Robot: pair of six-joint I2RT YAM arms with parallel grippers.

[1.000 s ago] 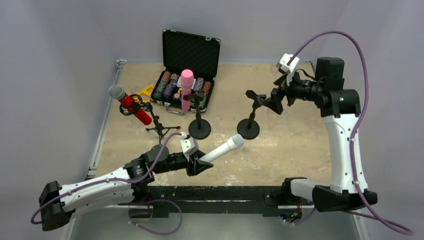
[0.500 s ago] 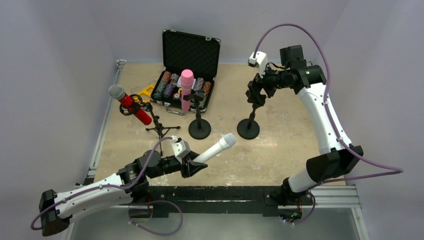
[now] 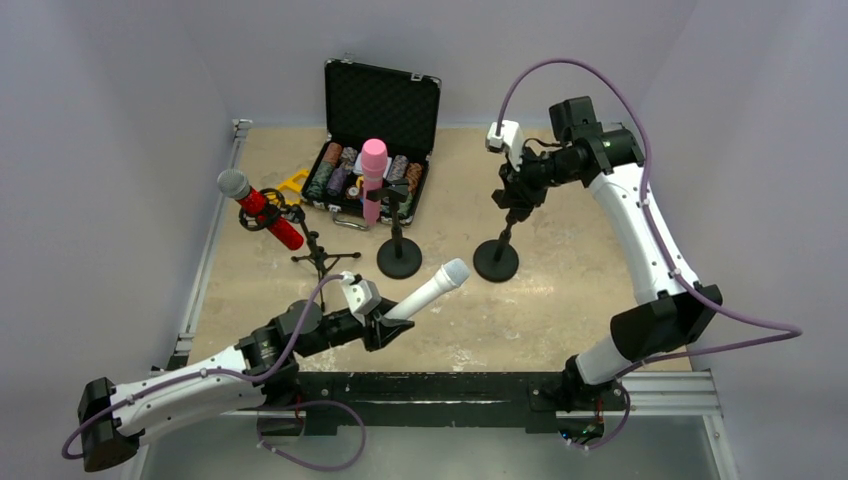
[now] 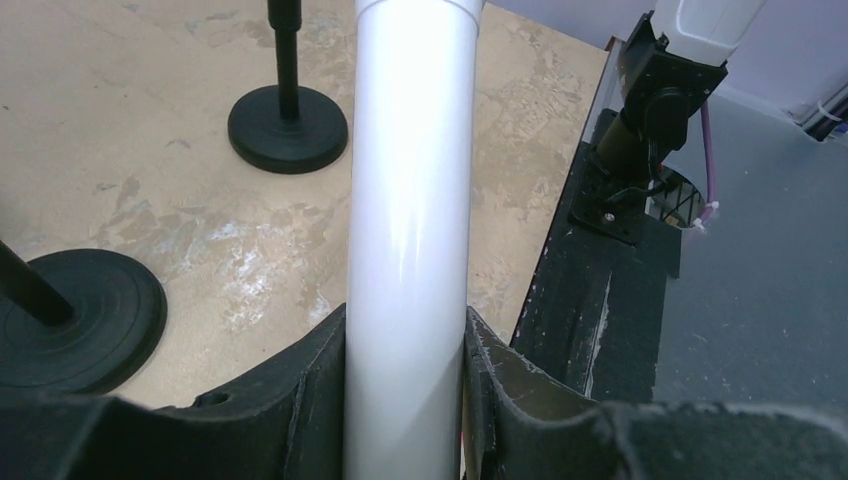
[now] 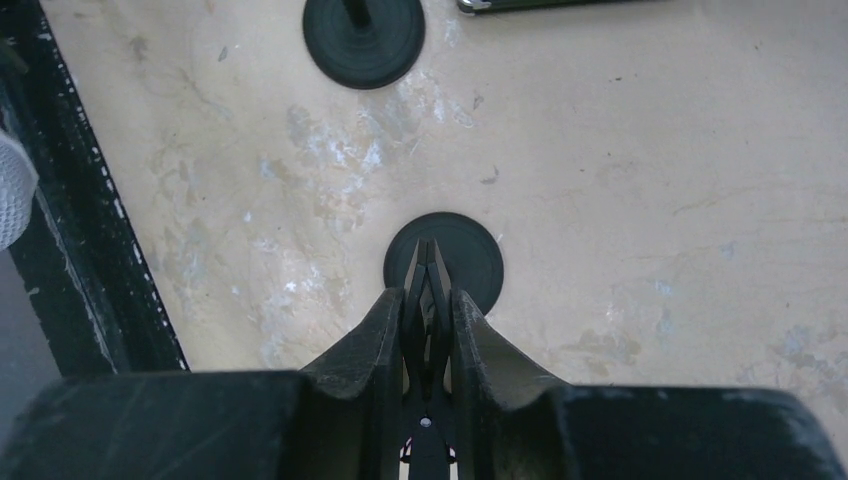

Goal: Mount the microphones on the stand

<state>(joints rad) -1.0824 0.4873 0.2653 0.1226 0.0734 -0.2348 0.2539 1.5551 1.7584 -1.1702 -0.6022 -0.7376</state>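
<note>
My left gripper (image 3: 385, 325) is shut on the white microphone (image 3: 425, 290), which slants up and to the right with its grey head near the right stand's base (image 3: 496, 262). In the left wrist view the white body (image 4: 410, 200) sits between both fingers (image 4: 300, 400). My right gripper (image 3: 515, 190) is shut on the clip at the top of that stand; its wrist view shows the jaws (image 5: 428, 310) squeezing the black clip (image 5: 415, 278) above the round base (image 5: 470, 265). The pink microphone (image 3: 373, 180) is on the middle stand (image 3: 399, 262). The red microphone (image 3: 262, 210) is on the tripod stand (image 3: 320, 255).
An open black case (image 3: 380, 110) with poker chips stands at the back, behind the pink microphone. A yellow object (image 3: 295, 182) lies to its left. The black rail (image 3: 430, 385) with the arm bases runs along the near edge.
The right arm swung left to the right stand's top and its jaws closed on the clip. The left arm drew the white microphone slightly back and left.
</note>
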